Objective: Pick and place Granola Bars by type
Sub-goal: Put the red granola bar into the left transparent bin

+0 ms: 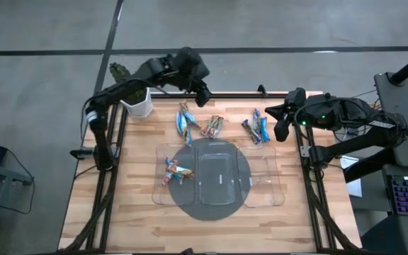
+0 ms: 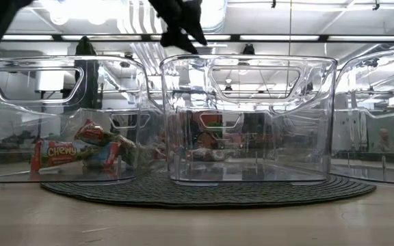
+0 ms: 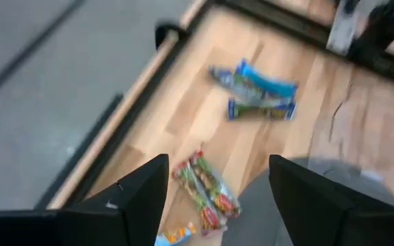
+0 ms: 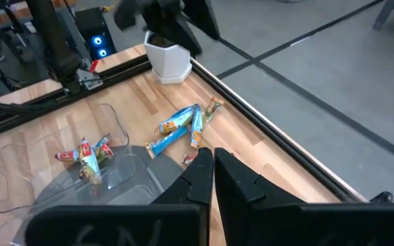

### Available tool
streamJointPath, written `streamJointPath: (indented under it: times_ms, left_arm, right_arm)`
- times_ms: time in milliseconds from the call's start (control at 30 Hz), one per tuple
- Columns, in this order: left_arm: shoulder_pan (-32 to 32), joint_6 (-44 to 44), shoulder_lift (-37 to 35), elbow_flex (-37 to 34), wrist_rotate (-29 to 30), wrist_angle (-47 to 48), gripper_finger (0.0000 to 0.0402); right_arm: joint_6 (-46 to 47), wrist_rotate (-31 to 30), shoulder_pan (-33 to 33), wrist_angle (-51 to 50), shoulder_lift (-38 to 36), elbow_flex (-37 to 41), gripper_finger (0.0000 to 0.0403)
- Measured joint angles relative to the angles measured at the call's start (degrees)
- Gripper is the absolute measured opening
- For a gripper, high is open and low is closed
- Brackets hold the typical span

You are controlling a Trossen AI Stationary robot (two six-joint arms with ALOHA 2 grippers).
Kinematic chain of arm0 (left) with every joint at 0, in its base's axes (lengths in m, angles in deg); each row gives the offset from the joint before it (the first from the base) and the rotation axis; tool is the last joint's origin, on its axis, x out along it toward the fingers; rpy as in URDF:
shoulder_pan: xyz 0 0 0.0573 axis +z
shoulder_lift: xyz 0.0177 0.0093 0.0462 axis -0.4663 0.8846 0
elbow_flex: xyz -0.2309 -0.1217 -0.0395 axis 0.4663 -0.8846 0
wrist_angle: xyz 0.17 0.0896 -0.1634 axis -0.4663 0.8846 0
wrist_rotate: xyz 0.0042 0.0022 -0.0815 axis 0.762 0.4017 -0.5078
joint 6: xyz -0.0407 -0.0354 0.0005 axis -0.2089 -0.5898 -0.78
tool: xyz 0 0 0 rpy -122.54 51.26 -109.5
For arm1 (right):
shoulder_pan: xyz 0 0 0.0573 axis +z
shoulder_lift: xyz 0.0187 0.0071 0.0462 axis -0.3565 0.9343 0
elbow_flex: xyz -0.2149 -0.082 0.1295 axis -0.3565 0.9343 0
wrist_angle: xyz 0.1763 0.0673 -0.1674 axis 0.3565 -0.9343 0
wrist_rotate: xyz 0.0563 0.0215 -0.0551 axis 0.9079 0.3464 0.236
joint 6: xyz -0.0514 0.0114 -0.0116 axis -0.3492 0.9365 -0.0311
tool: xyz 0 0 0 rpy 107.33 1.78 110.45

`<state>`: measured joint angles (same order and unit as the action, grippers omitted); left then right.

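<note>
Left gripper [image 1: 202,95]: fingers apart, empty, raised over the table's far edge | red-pink bars [image 1: 176,171] lay in left tray [image 1: 160,185], sorted apparently | blue bars [image 1: 185,122] loose beyond the trays | right gripper [image 1: 280,126]: fingers together, idle at right edge.

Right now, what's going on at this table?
Granola bars are being sorted into clear trays. The left end effector hangs open above the far edge, holding nothing. The right end effector waits shut at the right. A few red-pink bars lie in the left tray; the blue bars are on the table.
</note>
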<state>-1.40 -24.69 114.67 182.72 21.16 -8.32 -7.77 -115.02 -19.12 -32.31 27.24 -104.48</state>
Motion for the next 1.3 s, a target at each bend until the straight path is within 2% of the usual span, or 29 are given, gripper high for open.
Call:
streamJointPath:
  times_ms: [100, 200, 367, 500, 633, 1300]
  left_arm:
    - [-0.12, -0.46, 4.61, 3.11, -0.19, 2.91, 0.0234]
    - [-0.09, -1.56, 8.46, 6.01, -3.15, 4.92, 0.0234]
    - [-0.07, -1.56, 12.98, 7.87, -5.34, 4.81, 0.0234]
    - [-0.08, -2.00, 15.26, 7.74, -4.01, 4.96, 0.0234]
    - [0.19, -7.49, 16.73, 7.33, 1.33, 6.81, 0.0234]
    - [0.13, -10.70, 23.34, 7.05, 3.24, 9.02, 0.0231]
  right_arm:
    - [0.87, 0.04, 0.00, 0.03, 0.01, 0.69, 0.0008]
    - [1.90, 0.04, 0.00, -0.01, -0.08, 1.42, 0.0008]
    - [2.94, 0.05, 0.00, -0.04, -0.67, 3.19, 0.0008]
    - [3.80, 0.27, 0.00, -0.16, -0.98, 3.81, 0.0008]
    - [3.83, 0.46, 0.00, -0.16, -1.18, 3.82, 0.0008]
    - [3.59, 0.44, 0.00, -0.45, -1.49, 3.84, 0.0008]
